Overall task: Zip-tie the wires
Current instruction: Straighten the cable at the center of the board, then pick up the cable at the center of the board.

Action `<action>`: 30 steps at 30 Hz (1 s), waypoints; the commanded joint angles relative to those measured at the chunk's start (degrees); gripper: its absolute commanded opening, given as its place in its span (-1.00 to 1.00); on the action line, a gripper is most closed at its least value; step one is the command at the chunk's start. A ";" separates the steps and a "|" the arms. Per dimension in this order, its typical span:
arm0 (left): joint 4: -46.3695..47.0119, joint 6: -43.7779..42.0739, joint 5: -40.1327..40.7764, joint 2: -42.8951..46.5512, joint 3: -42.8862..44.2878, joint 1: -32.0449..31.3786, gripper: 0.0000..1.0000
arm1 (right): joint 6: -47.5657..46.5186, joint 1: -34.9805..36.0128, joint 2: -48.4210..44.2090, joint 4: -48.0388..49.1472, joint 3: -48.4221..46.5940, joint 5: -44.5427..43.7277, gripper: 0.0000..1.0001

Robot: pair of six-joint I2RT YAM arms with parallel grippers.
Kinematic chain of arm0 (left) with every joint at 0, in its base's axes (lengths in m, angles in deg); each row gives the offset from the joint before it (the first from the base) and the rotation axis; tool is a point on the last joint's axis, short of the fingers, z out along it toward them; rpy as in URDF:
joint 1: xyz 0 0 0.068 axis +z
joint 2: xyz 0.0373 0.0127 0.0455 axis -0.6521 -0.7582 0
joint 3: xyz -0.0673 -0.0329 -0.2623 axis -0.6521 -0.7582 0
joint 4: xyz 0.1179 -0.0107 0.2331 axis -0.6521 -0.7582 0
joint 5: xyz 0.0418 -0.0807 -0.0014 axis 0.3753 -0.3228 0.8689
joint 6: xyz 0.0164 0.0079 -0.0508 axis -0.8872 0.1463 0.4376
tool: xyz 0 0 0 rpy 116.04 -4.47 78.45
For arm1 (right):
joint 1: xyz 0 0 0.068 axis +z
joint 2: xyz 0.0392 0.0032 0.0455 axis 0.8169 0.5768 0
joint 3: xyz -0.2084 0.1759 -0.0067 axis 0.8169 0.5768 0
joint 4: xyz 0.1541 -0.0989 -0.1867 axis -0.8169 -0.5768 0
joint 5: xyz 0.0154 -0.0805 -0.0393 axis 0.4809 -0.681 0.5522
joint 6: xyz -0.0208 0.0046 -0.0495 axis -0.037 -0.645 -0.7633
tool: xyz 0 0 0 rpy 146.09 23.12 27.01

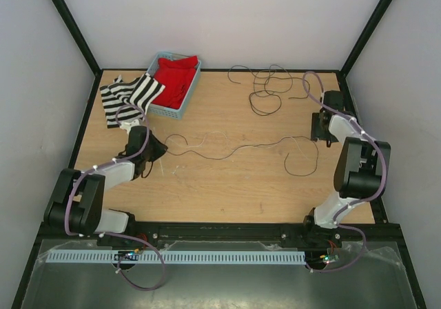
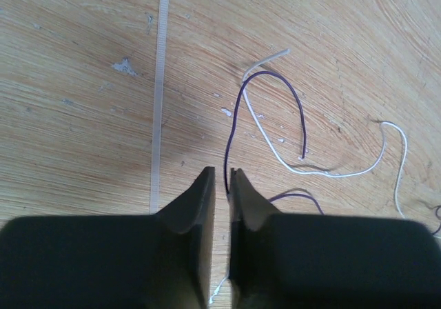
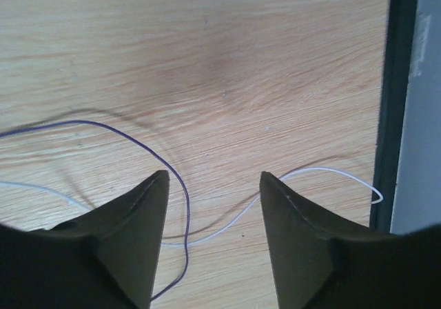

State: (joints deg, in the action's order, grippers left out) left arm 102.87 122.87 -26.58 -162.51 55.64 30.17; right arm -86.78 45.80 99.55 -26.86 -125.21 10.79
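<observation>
Thin wires trail across the wooden table, one long strand (image 1: pixel 234 154) between the arms and a looped tangle (image 1: pixel 265 88) at the back. My left gripper (image 1: pixel 157 150) is low over the left end. In the left wrist view, the left gripper (image 2: pixel 222 174) stands a narrow slit open. A dark purple wire (image 2: pixel 238 109) runs into the slit along the right finger, and a white wire (image 2: pixel 275 150) lies beside it. The white zip tie (image 2: pixel 157 102) lies flat just left of the fingers. My right gripper (image 1: pixel 318 126) (image 3: pixel 213 178) is open over a purple wire (image 3: pixel 180 185) and a white wire (image 3: pixel 324 171) on the table.
A blue basket (image 1: pixel 194 88) holding a red cloth (image 1: pixel 178 81) sits at the back left, with a black-and-white striped cloth (image 1: pixel 127 95) beside it. The black frame edge (image 3: pixel 389 116) runs close to the right gripper's right side.
</observation>
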 commanded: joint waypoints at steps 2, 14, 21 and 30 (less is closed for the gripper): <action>1.23 -0.58 1.98 2.26 -0.14 0.45 -0.32 | 1.18 0.05 -7.51 -1.39 -4.08 5.22 0.47; 0.55 -3.54 1.00 9.77 4.99 2.72 0.98 | 10.55 9.10 -4.26 20.82 -7.01 21.24 0.90; 0.83 -4.75 -4.97 17.81 7.63 4.33 0.98 | 14.43 9.31 10.12 29.02 -19.45 13.81 0.92; 4.65 -6.15 -16.77 23.59 11.84 4.54 0.98 | 15.04 9.29 26.75 27.55 -35.25 11.99 0.83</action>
State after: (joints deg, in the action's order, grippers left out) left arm 103.90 118.58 -36.26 -141.38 64.36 34.37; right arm -73.21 55.11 121.40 -0.37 -154.61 23.86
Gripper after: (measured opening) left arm 0.991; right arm 0.937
